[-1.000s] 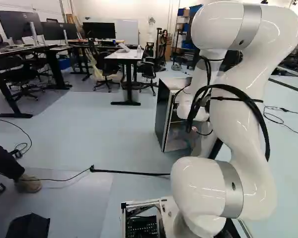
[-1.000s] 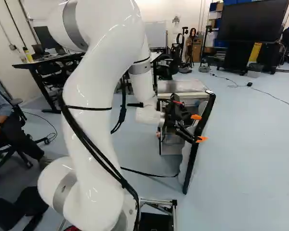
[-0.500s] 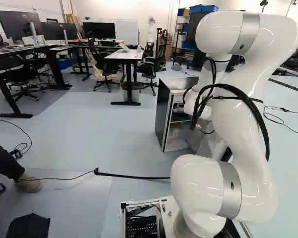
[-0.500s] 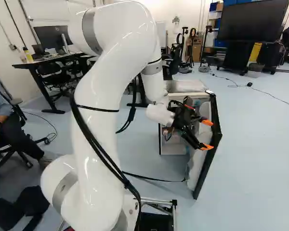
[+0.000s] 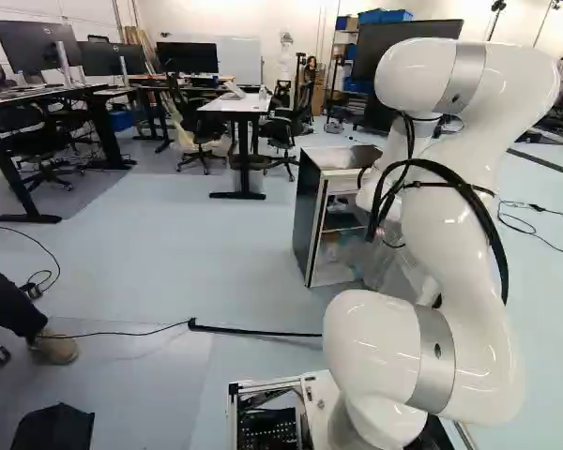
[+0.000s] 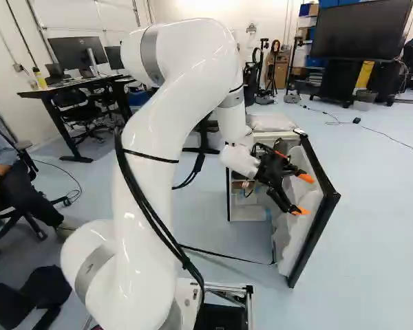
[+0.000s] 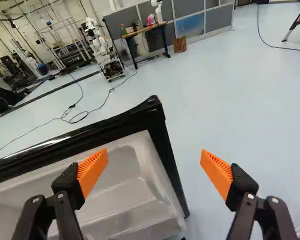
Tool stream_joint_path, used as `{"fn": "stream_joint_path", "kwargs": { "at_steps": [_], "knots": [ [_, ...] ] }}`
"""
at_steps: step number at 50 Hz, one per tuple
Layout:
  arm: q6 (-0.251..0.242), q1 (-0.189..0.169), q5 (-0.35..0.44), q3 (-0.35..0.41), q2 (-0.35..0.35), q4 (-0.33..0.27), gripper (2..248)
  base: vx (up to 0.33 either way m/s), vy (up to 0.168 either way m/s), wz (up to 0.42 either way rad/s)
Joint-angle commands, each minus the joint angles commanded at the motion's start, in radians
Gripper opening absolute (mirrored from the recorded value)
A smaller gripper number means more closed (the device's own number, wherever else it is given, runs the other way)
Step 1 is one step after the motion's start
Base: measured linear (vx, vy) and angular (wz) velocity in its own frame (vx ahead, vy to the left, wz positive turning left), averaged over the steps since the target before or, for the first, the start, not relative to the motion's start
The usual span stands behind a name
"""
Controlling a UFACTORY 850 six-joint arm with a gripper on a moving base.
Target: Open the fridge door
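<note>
"What moved?"

"The fridge door (image 6: 299,240) swung wider over the half second, its free edge travelling toward the right of the right base view. The white arm (image 6: 151,172) shifted the same way above its lowest joint. The base held its position."

"Where was the fridge (image 5: 310,211)?"

"Right of centre in the left base view, upright on the pale floor (image 5: 188,244), its front uncovered enough to show the interior. The door stood ajar at the centre right of the right base view."

"And the tool (image 7: 154,172)?"

"Spread wide, gripping nothing. One orange pad (image 7: 93,172) appeared over the door's white inner side, the other out past its black rim. Whether either touched could not be told."

"Which step was that?"

"Widening the opening, by the look of it, with the door already well off the cabinet; the pose suggested a push from inside rather than a pull."

"The next move?"

"It called for a steady outward sweep along the door's arc, the tool kept inside the rim. Too shallow a path risked slipping off the edge; too hard a shove could have rocked the fridge."
</note>
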Motion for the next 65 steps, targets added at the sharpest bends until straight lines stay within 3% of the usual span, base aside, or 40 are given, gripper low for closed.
{"fn": "stream_joint_path", "kwargs": {
  "at_steps": [19,48,65],
  "knots": [
    [0.000,0.008,0.000,-0.092,-0.052,0.011,247,0.000,0.000,0.000],
    [0.000,-0.087,0.000,-0.234,-0.129,0.224,247,0.000,0.000,0.000],
    [0.000,-0.138,0.000,-0.296,-0.161,0.246,247,0.000,0.000,0.000]
  ]
}}
